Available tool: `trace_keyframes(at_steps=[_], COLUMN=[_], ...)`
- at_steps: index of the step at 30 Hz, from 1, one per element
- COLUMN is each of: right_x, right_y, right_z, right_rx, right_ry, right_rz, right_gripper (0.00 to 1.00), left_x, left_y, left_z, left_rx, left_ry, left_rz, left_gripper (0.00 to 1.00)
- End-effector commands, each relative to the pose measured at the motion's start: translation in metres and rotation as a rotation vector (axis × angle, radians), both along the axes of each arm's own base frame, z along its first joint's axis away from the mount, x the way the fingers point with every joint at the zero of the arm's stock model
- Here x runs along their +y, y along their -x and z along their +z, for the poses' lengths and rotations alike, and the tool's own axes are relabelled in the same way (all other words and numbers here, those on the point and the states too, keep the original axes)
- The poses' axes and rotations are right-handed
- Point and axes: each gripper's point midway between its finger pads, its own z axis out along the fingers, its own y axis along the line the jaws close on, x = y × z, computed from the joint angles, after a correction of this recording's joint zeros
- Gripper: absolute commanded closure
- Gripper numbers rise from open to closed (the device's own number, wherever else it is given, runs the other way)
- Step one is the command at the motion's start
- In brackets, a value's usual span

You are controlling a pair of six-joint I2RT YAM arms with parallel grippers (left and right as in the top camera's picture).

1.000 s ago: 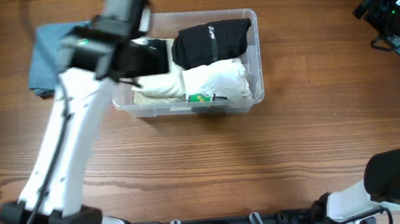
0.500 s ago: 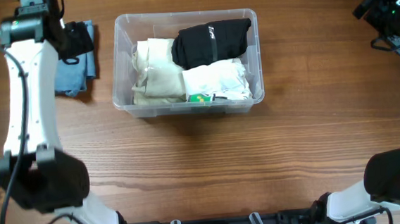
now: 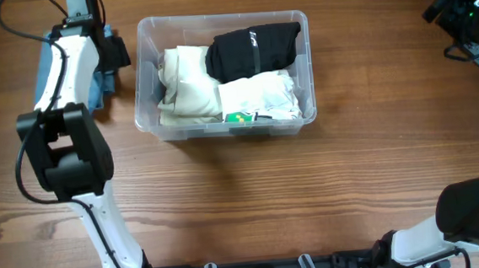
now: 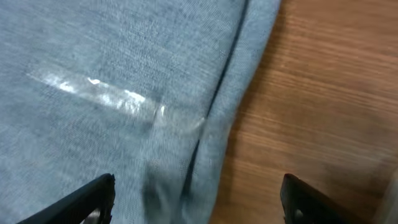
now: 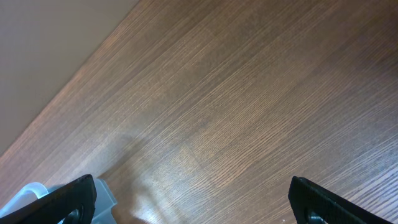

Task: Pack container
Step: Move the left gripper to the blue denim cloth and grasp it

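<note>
While your left pincer (image 4: 198,199) hovers spread over the blue cloth (image 3: 45,63) beside the container (image 3: 222,128), your right pincer (image 5: 193,202) hangs spread, well apart.

One container (image 3: 221,18) is sitting on one table (image 3: 244,201). Three folded garments are lying inside: one black garment (image 3: 251,50), one cream garment (image 3: 187,91), one white garment (image 3: 262,94). One blue cloth (image 4: 124,62) is lying outside.

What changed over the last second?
Left gripper swung left, off the container, to above the blue-grey cloth on the table; jaws open, nothing held. Container, the clothes in it and the right gripper stayed put.
</note>
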Motion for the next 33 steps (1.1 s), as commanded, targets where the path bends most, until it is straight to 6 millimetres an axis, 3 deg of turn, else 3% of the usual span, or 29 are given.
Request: trace_keyframes(at_steps=[1, 9, 18, 23, 25, 29, 30, 33], right_x=[-0.002, -0.002, -0.002, -0.002, -0.002, -0.002, -0.002, -0.002], right_y=[0.0, 0.0, 0.0, 0.0, 0.0, 0.0, 0.0, 0.0], right_z=[-0.004, -0.004, -0.004, -0.004, -0.004, -0.004, -0.004, -0.004], right_rx=[0.011, 0.011, 0.011, 0.011, 0.011, 0.011, 0.011, 0.011], right_ry=[0.004, 0.004, 0.004, 0.004, 0.004, 0.004, 0.004, 0.004], right_rz=[-0.017, -0.017, -0.017, -0.016, -0.017, -0.017, -0.017, -0.017], right_gripper=[0.0, 0.0, 0.0, 0.0, 0.0, 0.0, 0.0, 0.0], left_x=[0.014, 0.023, 0.031, 0.031, 0.032, 0.041, 0.043, 0.044], left_y=[-0.002, -0.003, -0.01, -0.002, 0.002, 0.008, 0.01, 0.018], left_z=[-0.016, -0.039, -0.045, -0.069, -0.076, -0.072, -0.071, -0.067], left_rx=[0.025, 0.062, 0.046, 0.102, 0.125, 0.15, 0.162, 0.192], left_ry=[-0.075, -0.148, -0.191, -0.194, -0.199, -0.26, -0.275, -0.285], left_rz=[0.02, 0.013, 0.011, 0.008, 0.009, 0.027, 0.03, 0.034], left_gripper=[0.15, 0.17, 0.24, 0.3, 0.41, 0.88, 0.96, 0.96])
